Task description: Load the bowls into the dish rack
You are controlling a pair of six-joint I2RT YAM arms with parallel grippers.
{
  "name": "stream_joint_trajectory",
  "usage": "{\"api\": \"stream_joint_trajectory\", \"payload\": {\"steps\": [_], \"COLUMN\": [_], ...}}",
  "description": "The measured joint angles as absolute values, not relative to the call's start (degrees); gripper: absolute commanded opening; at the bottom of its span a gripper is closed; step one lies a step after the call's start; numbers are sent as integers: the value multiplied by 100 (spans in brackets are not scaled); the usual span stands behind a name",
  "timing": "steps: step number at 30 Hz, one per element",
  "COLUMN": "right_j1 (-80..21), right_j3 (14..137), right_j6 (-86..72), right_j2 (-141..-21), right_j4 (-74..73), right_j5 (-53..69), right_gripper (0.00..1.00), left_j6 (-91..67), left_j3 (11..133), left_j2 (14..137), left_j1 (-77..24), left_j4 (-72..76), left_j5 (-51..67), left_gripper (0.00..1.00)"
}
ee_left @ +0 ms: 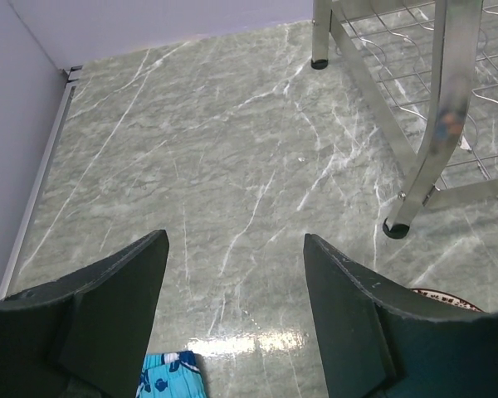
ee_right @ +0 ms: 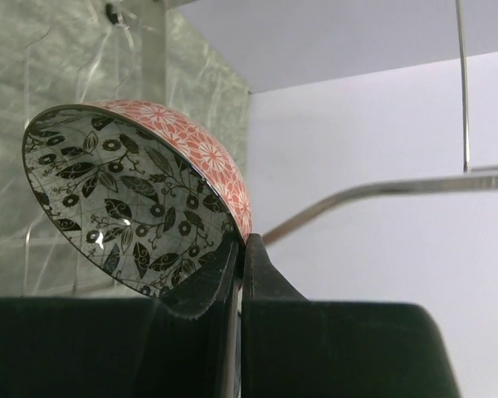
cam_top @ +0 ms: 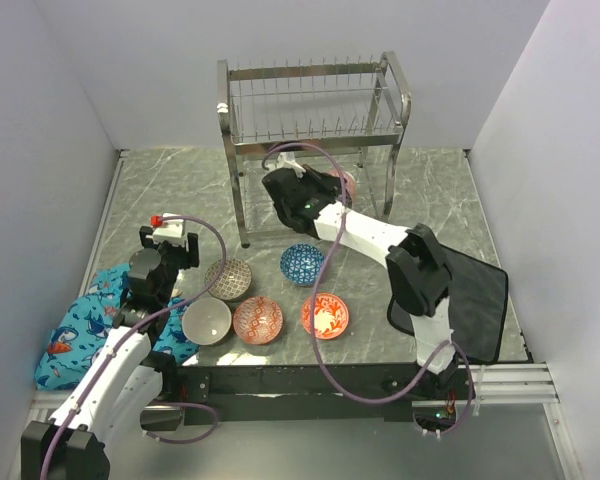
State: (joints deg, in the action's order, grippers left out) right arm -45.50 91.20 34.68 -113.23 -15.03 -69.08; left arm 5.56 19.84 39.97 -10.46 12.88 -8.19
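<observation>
The steel dish rack [cam_top: 315, 110] stands at the back middle; its leg and lower wires show in the left wrist view [ee_left: 436, 124]. My right gripper [cam_top: 330, 187] reaches under the rack's upper tier, shut on the rim of the dark grey-white bowl [ee_right: 124, 195], which has a pink-red outside [cam_top: 346, 182] and is held tilted on edge. Rack wires [ee_right: 398, 189] are close behind my right gripper [ee_right: 242, 242]. On the table lie the brown-grey [cam_top: 228, 279], blue [cam_top: 302, 264], cream-white [cam_top: 207, 320], pinkish-red [cam_top: 258, 320] and red-orange [cam_top: 325, 315] bowls. My left gripper [cam_top: 172, 243] [ee_left: 236, 249] is open and empty, left of the bowls.
A blue patterned cloth [cam_top: 85, 325] lies at the near left under my left arm; a corner shows in the left wrist view [ee_left: 170, 375]. A black mat [cam_top: 477, 300] lies at the near right. Walls close in on left, back and right.
</observation>
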Motion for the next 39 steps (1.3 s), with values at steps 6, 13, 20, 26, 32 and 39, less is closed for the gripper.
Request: {"api": "stream_joint_trajectory", "payload": {"steps": [6,13,20,26,32,39], "right_j1": [-4303,-4147,-4051,-3800,-3658,-3583], "right_j3": [9581,9513,9734,10298,11260,11883], "right_j6": [4195,5684,7242,8562,9306,9129], "right_j2": [-11832,-12184,-13107,-14044,-14527,-14632], "right_j4": [-749,1236,3315,4565,5179,4960], "right_j5": [-7164,-7397,-7721,-8020,-8320,-8512], "right_gripper": [0,0,0,0,0,0], "left_j6": [582,666,683,683,679,681], "left_j3": [1984,1848,1791,1791,1791,1791], "left_j2": [3992,3887,3833,3863,4042,4051], "left_j1": [-1015,-972,-956,-956,-956,-956], "left_j4": [1313,1457,1588,1605,1594,1603], "left_j5": [-788,-773,-733,-711,-650,-576], "left_gripper": [74,76,77,77,77,78]}}
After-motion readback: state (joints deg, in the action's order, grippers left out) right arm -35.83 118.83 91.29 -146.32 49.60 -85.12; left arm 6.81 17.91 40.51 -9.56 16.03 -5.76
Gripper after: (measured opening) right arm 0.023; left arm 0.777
